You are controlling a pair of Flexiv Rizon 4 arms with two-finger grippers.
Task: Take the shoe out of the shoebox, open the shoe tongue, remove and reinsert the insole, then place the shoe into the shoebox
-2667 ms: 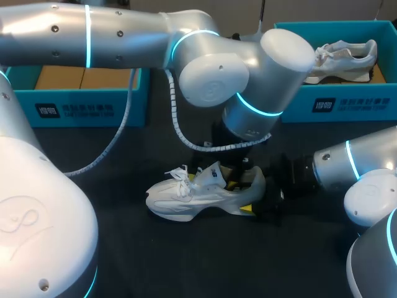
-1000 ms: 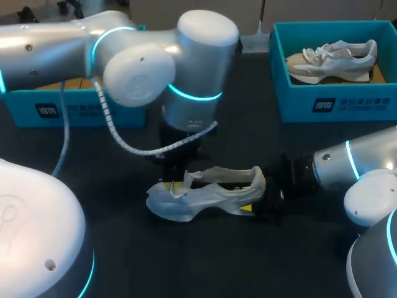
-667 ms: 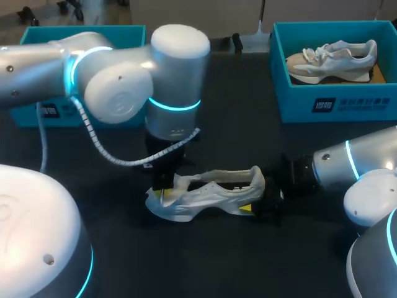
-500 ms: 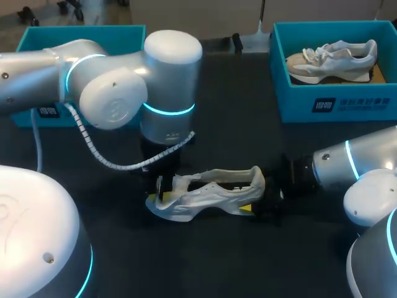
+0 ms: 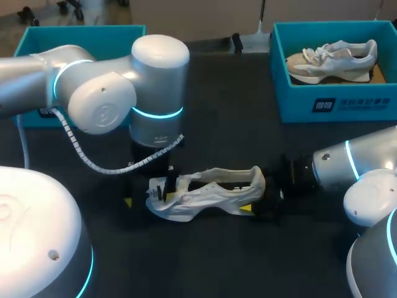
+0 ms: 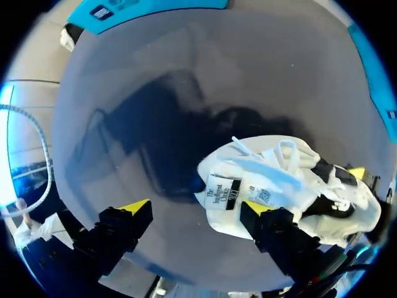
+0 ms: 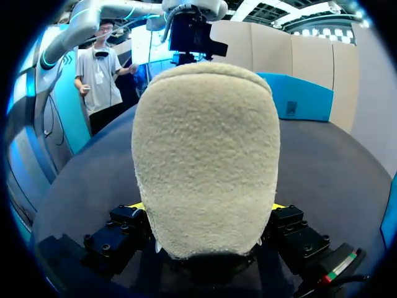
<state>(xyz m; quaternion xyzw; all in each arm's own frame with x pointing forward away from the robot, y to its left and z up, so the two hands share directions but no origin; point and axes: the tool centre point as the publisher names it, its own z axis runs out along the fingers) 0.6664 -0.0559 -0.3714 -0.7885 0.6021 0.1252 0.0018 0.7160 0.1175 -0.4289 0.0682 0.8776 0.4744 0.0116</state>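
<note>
The left gripper [image 6: 195, 210] is hanging low over the bench [image 5: 236, 143], its two yellow-tipped fingers standing spread wide with the shoe's toe end and tongue partly between them. One finger is sitting right at the toe end of the white shoe [image 5: 208, 194]; I cannot tell whether it is touching. The other finger is hovering clear of the shoe, on the side toward the bench's left edge. From the left wrist view the tongue [image 6: 223, 189] is lying pulled out, its printed label facing the camera, and the loose laces [image 6: 273, 155] are trailing across the upper just beyond it.

The right gripper [image 7: 208, 208] is pinching the shoe at its heel [image 7: 205, 155]. The fuzzy pale heel is filling the space between the two fingers, and both are pressing on it from opposite sides, only slivers of yellow showing at either flank.

The shoe itself is lying on its sole near the middle of the bench, toe pointing toward the left edge and heel toward the right.

The left arm [image 5: 105, 93] is coming in from the left side and bending down over the toe, while the right arm [image 5: 347, 164] is reaching in low from the right edge.

At the far right corner a blue shoebox [image 5: 335, 102] is standing open with another shoe [image 5: 332, 59] lying inside it. A second shoebox [image 5: 37, 34] is sitting at the far left corner, mostly hidden behind the left arm.
</note>
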